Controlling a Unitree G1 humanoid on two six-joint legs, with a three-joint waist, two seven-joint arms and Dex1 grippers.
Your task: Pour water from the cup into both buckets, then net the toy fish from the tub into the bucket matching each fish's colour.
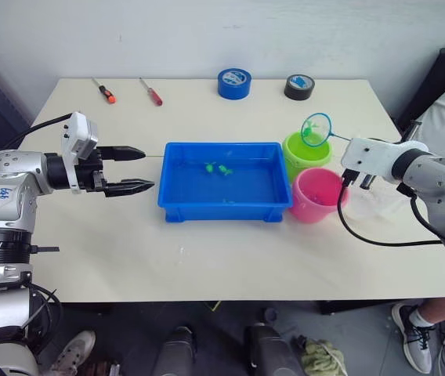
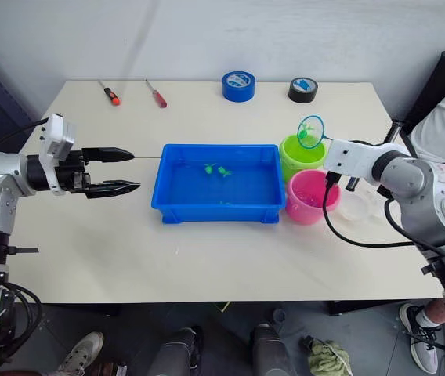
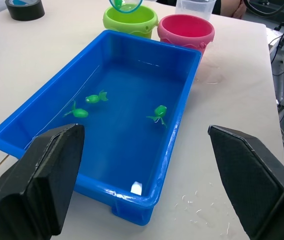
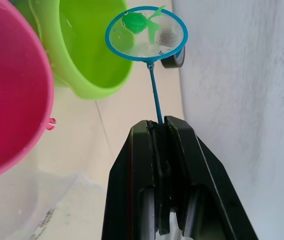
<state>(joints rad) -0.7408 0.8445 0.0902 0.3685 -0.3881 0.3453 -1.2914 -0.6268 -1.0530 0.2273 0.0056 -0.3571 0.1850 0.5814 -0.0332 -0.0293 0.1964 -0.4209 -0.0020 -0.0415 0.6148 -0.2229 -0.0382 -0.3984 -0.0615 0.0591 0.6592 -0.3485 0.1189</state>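
Right end effector (image 4: 159, 127) clamps net (image 4: 146, 33), green fish (image 4: 134, 22) inside, above green bucket (image 4: 89, 50)

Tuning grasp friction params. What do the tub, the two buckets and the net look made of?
Tub: glossy blue moulded plastic, highlights on its rim.
Green bucket and pink bucket: smooth plastic, slightly translucent walls.
Net: thin blue hoop and handle, probably plastic; fine pale mesh, likely fabric. The right claw grips the handle.

Workshop: screwdrivers (image 1: 105, 91), tape rolls (image 1: 234, 83)
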